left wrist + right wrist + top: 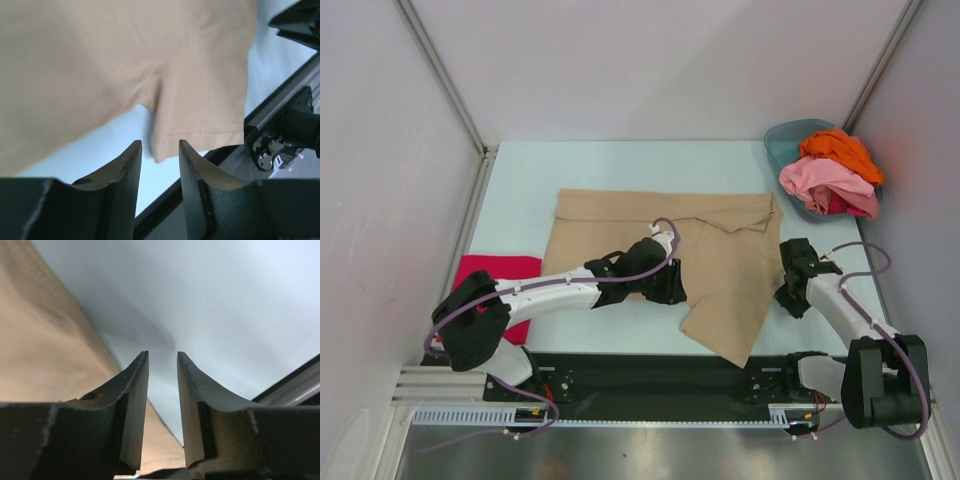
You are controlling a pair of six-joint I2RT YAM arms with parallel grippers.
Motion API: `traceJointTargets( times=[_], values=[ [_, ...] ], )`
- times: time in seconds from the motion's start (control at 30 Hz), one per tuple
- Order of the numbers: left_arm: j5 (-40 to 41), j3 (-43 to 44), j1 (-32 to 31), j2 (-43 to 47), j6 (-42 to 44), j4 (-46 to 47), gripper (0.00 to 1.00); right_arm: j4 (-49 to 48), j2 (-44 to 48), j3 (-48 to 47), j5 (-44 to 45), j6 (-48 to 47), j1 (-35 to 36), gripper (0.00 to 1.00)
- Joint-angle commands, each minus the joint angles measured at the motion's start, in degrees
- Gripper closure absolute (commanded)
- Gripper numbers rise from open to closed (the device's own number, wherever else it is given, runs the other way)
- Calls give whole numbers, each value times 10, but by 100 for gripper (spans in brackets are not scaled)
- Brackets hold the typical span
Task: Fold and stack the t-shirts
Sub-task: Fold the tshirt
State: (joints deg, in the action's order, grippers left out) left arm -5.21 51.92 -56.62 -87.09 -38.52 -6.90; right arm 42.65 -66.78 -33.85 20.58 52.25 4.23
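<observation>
A large tan t-shirt (pixel 720 250) lies spread across the middle of the table, its right part folded over and a corner pointing at the near edge. My left gripper (pixel 672 292) hovers over its lower middle. In the left wrist view the left gripper (pixel 160 142) is open with nothing between its fingers, and a sleeve of the tan t-shirt (pixel 100 65) lies just beyond the tips. My right gripper (pixel 791 300) stands beside the shirt's right edge. In the right wrist view it (pixel 162 354) is open and empty over bare table, with the tan cloth (pixel 40 340) to its left.
A magenta-red t-shirt (pixel 498 275) lies flat at the left, partly under the left arm. A teal basin (pixel 782 140) at the back right holds orange (pixel 840 150), pink (pixel 815 178) and red cloth. A black rail (pixel 650 375) runs along the near edge.
</observation>
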Motion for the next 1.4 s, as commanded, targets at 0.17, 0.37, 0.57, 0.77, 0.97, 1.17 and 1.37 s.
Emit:
traceJointTargets(
  times=[0.17,0.37,0.57,0.77,0.97,1.17,1.37],
  values=[
    [-28,-17,68,53,30,2,57,-182,137,-19,-110,-191,29,23],
    [-44,-4,78,38,29,9,57,-416,40,-19,-236,-251,36,15],
    [-51,-17,79,32,18,30,57,-611,-95,-18,-266,-245,43,12],
    [-66,-15,80,16,14,37,57,-738,-221,-33,-279,-218,46,24],
    [-71,-16,85,15,16,37,57,-765,-284,-61,-277,-196,46,28],
    [-79,-16,94,12,19,39,57,-796,-327,-71,-281,-191,43,33],
    [-82,-18,99,15,20,39,57,-826,-359,-75,-288,-173,41,38]
  ],
)
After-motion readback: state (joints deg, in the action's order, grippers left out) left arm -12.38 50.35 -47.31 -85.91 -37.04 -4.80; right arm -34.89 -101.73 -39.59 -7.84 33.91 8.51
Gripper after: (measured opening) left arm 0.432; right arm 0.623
